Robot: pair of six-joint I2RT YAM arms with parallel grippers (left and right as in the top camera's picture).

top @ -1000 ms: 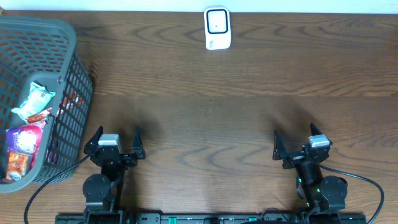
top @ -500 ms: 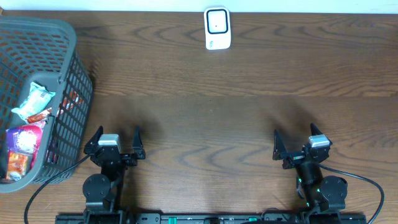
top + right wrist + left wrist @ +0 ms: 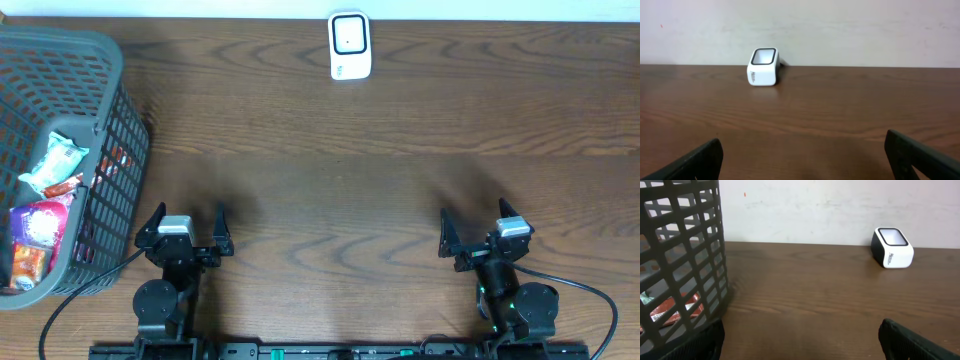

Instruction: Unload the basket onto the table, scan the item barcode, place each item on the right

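Overhead: nothing has moved; left gripper [image 3: 190, 212] and right gripper [image 3: 474, 210] sit at the near edge, jaws wide, empty. Snack packets [image 3: 40, 222] lie in the basket [image 3: 112, 70], scanner [image 3: 350, 45] at the far edge. Left wrist: basket, scanner beyond. Right wrist: scanner ahead.

Wood-grain table [image 3: 330, 200] w/ plastic basket [image 3: 70, 38] (matt grey).

No change detected between the earlier overhead views and now. No movement, shift, opening or closing found anywhere in the scene on comparison.
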